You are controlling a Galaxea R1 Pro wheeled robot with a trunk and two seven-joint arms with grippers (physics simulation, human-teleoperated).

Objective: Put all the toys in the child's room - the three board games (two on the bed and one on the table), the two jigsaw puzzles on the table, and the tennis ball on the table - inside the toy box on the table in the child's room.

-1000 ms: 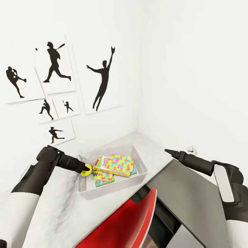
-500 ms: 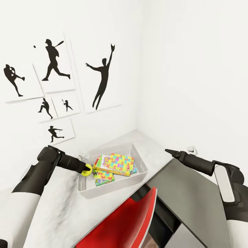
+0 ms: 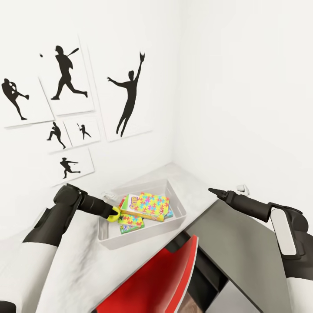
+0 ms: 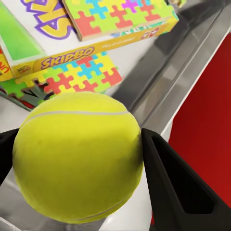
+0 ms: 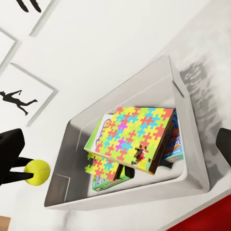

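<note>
Item: small yellow-green tennis ball (image 3: 113, 214), clamped in left gripper (image 3: 114, 213), now carried over the near-left rim of shallow light-grey toy box (image 3: 176, 221). Right gripper (image 3: 211, 191): empty, idle. Release pending.

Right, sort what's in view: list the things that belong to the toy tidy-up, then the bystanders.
Job:
tennis ball, held in the left gripper
toy box
Skip-Bo game
jigsaw puzzles, stacked in the box
table

Bystanders:
red chair
baseball silhouette pictures
right gripper, idle
</note>
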